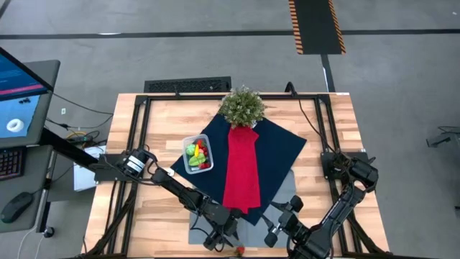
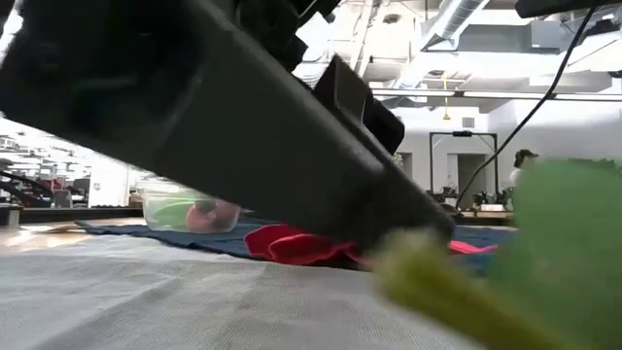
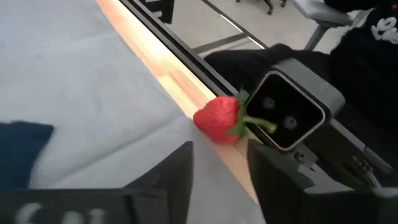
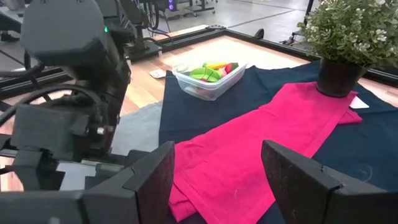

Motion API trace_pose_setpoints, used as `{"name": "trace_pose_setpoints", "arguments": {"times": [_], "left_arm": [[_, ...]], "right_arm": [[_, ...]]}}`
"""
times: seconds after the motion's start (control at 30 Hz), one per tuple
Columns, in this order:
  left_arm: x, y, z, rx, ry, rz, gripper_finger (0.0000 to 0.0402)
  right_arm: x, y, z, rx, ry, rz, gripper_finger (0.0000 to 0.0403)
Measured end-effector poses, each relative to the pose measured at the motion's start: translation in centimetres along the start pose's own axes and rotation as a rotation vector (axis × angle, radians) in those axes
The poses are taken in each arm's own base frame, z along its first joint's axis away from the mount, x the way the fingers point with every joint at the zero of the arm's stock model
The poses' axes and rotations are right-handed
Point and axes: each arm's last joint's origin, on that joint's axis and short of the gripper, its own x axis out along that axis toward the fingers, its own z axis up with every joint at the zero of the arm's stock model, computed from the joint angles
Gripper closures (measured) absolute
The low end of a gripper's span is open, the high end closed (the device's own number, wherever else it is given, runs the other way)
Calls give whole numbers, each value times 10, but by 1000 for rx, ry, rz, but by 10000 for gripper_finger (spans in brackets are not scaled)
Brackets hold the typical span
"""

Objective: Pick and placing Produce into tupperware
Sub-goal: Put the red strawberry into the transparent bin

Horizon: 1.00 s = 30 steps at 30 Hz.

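While the left gripper (image 1: 215, 241) hangs low over the near edge of the table (image 1: 122, 208), a red strawberry (image 3: 219, 119) lies just beyond its fingertips (image 3: 180, 163), on the bare wood strip between the grey mat (image 3: 74, 93) and the black frame rail. In the left wrist view the two dark fingers stand apart with a clear gap, and the berry sits ahead of that gap, slightly toward one finger, not between the fingers and not touching them. Its green stalk points at a small dark camera box (image 3: 289, 112) mounted just beside it at the table's rim. From above, the berry shows only as a small red speck (image 1: 239, 250) at the near edge, to the right of the left gripper.

The tupperware (image 1: 197, 155) rests farther back and to the left of centre, on the dark blue cloth (image 1: 287, 144), already holding green, yellow and red produce (image 1: 197, 152). A red cloth strip (image 1: 241, 173) runs beside it, toward the potted plant (image 1: 243, 106) at the far side.

The right gripper (image 1: 277, 229) waits near the front, right of the left one, its fingers (image 4: 155, 174) spread wide and holding nothing. The low view is mostly blocked by an arm, so it adds little.
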Motion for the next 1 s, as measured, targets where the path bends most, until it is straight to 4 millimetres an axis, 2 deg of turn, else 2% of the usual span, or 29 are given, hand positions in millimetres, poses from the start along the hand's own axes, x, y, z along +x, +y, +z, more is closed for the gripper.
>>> {"name": "trace_pose_setpoints", "arguments": {"times": [0.23,0.3,0.6,0.87,1.0], "left_arm": [[0,-1,0,54,7,-31,372],[0,-2,0,61,7,-49,393],[0,-1,-1,85,12,-45,401],[0,1,-6,-62,62,44,401],[2,-5,-6,-56,62,47,380]], "right_arm": [[0,0,0,-2,2,2,138],[0,1,0,-2,2,2,138],[0,1,0,-2,2,2,138],[0,1,0,7,5,5,138],[1,3,0,30,6,9,138]]}}
